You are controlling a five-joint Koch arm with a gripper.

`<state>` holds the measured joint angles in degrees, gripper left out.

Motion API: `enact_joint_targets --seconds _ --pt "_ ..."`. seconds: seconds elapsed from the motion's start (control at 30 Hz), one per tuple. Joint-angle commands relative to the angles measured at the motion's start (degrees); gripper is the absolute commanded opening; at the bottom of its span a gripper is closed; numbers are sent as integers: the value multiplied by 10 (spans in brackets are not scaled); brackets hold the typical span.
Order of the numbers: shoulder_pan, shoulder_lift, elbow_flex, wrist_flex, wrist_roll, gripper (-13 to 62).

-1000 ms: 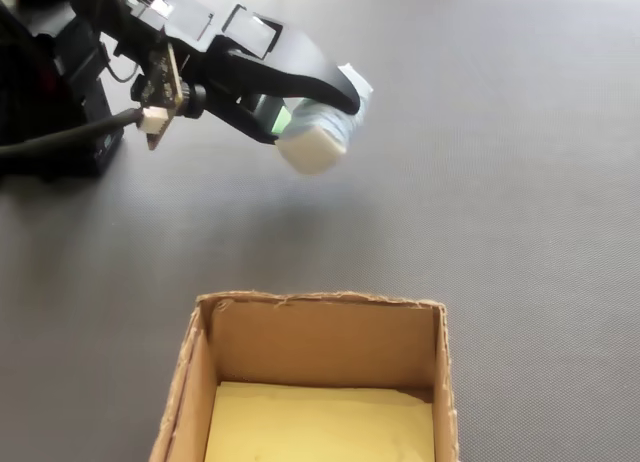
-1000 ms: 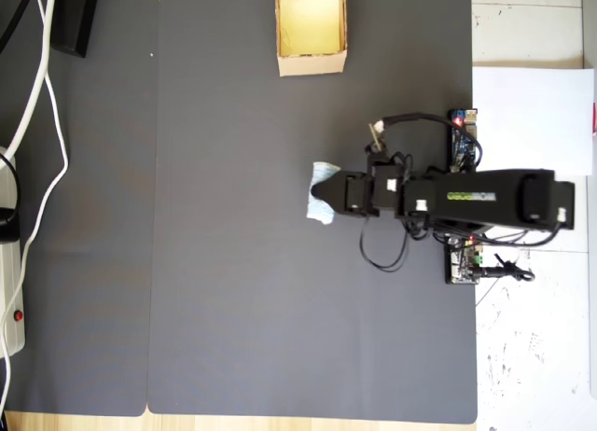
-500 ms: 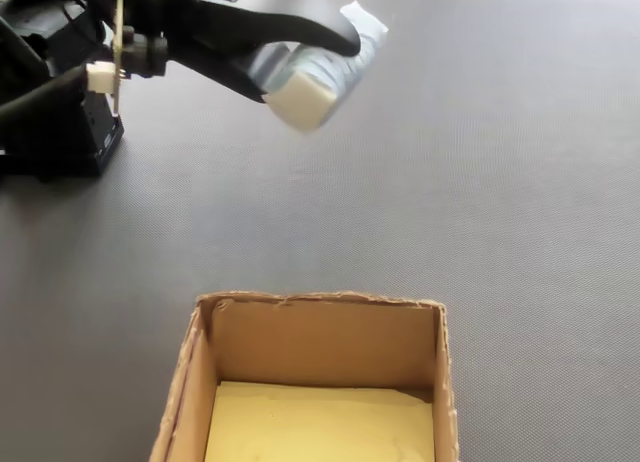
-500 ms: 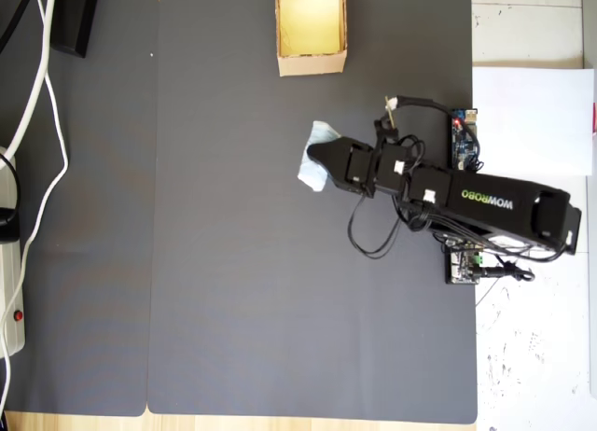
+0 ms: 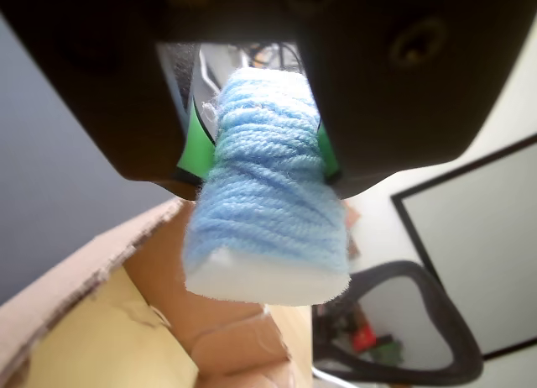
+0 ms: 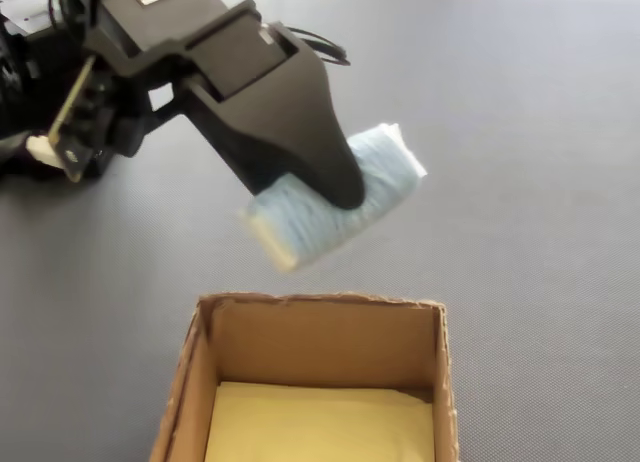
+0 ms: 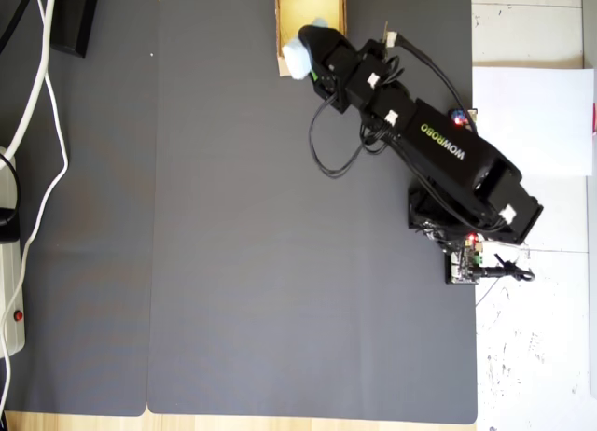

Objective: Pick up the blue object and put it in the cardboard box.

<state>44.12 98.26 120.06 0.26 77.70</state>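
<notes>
The blue object (image 5: 267, 205) is a pale blue yarn-wrapped roll with a white end, and my gripper (image 5: 262, 144) is shut on it between green-padded jaws. In the fixed view the blue object (image 6: 385, 167) hangs tilted in the air, held by the gripper (image 6: 325, 187) just behind the far wall of the cardboard box (image 6: 320, 332). The box is open-topped, tan, with a yellowish floor. From overhead the blue object (image 7: 297, 56) sits at the left wall of the cardboard box (image 7: 280, 20) near the mat's top edge. The cardboard box (image 5: 109, 312) fills the wrist view's lower left.
A dark grey mat (image 7: 242, 263) covers the table. Cables (image 7: 42, 123) and a black block (image 7: 73, 16) lie at the overhead view's left. The arm's base (image 7: 471, 230) stands at the mat's right edge beside white paper (image 7: 532, 118). A black chair (image 5: 411, 329) shows past the box.
</notes>
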Motion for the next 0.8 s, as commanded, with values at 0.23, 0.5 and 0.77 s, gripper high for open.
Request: enact_joint_targets --seconds 0.23,0.5,0.77 --pt "56 -47 -94 45 -11 104" --pt "57 -57 -109 100 6 319" --pt "50 -36 -116 98 8 324"
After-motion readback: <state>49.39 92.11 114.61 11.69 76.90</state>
